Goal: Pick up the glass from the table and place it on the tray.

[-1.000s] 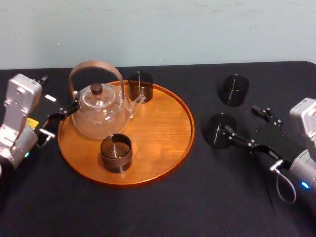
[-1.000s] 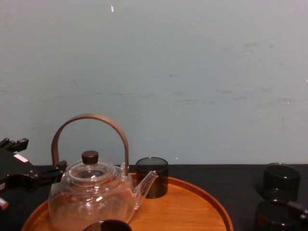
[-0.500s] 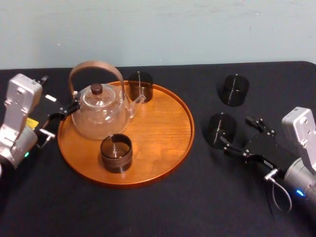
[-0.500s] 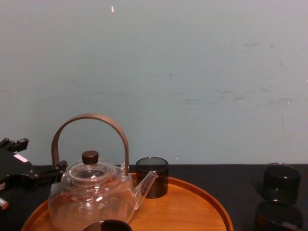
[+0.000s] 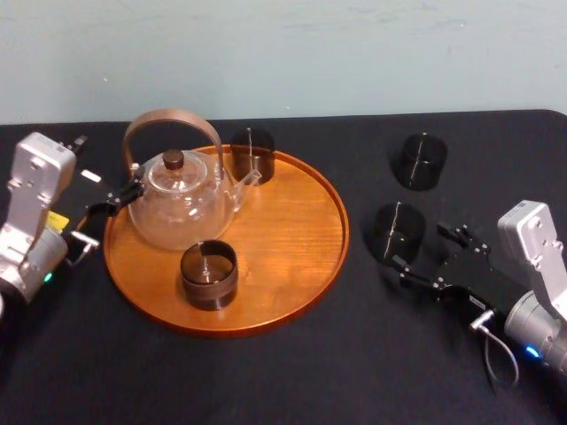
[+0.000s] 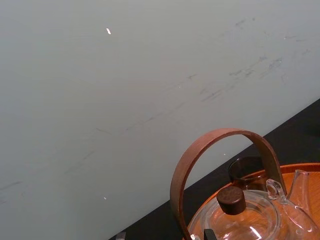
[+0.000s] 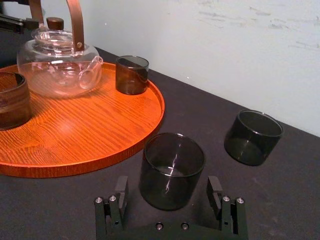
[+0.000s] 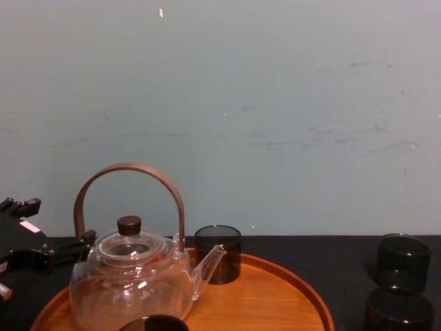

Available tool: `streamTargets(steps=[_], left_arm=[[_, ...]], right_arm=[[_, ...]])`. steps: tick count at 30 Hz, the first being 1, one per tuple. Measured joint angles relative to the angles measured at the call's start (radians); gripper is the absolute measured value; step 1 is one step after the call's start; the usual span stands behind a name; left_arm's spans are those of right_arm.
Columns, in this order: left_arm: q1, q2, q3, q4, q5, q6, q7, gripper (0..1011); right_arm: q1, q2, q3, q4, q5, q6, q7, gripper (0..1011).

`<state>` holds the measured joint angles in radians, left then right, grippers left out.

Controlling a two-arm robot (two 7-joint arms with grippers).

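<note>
smoky dark glass [image 7: 172, 170] is the one to watch. right gripper [image 7: 168, 186] is spread wide, one finger [image 7: 120, 192] on each side of it. the right wrist view gives away the gaps: neither finger touches the glass. the head view puts that gripper [image 5: 418, 246] off to the right of the tray [image 5: 292, 266], over the black table [image 5: 292, 372], with the glass only partly in between the fingers. it's a short straight-walled cylinder, see-through grey, standing upright on the table near the tray's right rim. a second glass [image 5: 420, 161] stands further right of the tray and further back. chest view shows both side-on, one behind the other. left gripper [image 5: 111, 205] is parked at the tray's left edge by the teapot [image 5: 182, 199].
</note>
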<state>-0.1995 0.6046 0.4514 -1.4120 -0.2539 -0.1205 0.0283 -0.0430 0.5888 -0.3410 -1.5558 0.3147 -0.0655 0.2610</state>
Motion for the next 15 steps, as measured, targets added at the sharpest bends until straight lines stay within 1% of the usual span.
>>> streamTargets(steps=[10,15], left_arm=[[0.000,0.000,0.000,0.000,0.000,0.000,0.000,1010],[0.000,0.000,0.000,0.000,0.000,0.000,0.000,1009]], right_arm=[[0.014,-0.027,0.011,0.033,-0.018,0.007,0.018,1002],[0.036,-0.046,0.016,0.059,-0.027,0.010,0.033,1002]])
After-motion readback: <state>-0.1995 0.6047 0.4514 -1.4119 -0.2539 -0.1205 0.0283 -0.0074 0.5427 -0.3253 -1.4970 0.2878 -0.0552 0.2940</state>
